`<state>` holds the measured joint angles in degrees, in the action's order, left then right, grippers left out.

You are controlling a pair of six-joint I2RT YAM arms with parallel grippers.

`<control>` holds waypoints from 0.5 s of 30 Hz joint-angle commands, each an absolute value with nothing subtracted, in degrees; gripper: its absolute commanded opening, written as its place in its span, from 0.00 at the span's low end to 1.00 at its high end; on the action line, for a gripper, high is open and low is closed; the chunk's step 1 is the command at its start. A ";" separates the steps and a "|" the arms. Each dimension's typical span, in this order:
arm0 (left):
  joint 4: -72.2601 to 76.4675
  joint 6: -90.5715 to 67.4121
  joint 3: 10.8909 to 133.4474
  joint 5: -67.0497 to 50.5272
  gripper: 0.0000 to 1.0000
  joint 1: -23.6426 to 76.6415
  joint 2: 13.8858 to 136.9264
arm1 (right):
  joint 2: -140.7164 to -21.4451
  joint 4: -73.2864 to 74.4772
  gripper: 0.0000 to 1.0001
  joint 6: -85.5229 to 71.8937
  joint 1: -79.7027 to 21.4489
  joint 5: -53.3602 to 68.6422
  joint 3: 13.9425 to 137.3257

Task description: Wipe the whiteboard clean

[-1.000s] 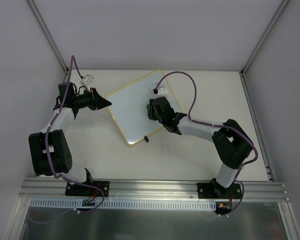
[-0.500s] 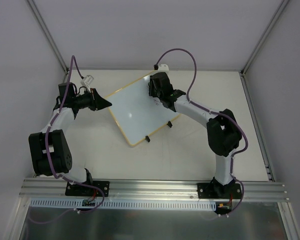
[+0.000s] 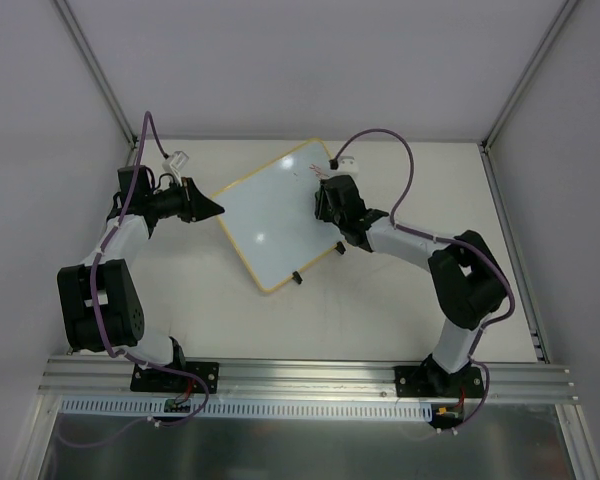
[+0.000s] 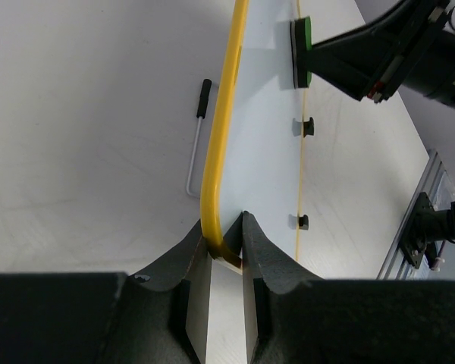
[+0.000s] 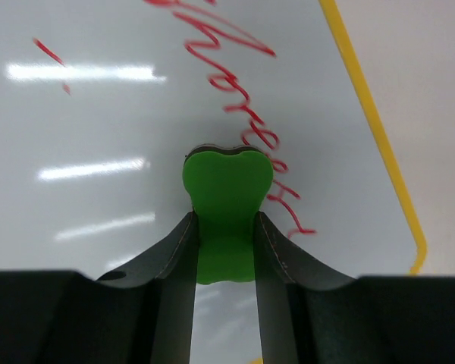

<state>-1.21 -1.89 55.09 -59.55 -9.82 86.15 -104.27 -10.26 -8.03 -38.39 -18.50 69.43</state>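
Right hand (image 3: 332, 203) has swung from the whiteboard's (image 3: 275, 215) far corner back toward its right edge, so a wiping stroke is under way. Red writing (image 5: 250, 129) remains beside the pad, so erasing looks unfinished. Right hand clamped on the green eraser (image 5: 226, 205), pressed to the board. Left hand (image 4: 226, 243) pinched together on the yellow frame's (image 4: 221, 144) left corner, steadying it. Board lies diagonally, mid-counter (image 3: 380, 300). Count: one whiteboard, one eraser, two black feet (image 3: 297, 277), two arms.
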 commanded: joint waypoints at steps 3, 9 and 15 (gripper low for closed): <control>-2.37 6.42 55.63 -58.97 0.00 -7.38 87.19 | -103.63 -7.11 0.00 -11.07 -37.71 -17.58 56.35; -2.55 6.59 55.46 -59.15 0.00 -7.38 87.01 | -104.15 -7.65 0.00 -10.64 -38.14 -17.31 60.28; -2.64 6.77 55.46 -59.77 0.00 -7.38 87.10 | -109.50 -5.90 0.00 -7.74 -39.29 -16.79 76.95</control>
<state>-1.78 -1.02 55.46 -59.99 -9.80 86.15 -103.88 -6.52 -8.64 -37.87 -19.29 68.75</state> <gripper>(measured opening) 0.170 0.342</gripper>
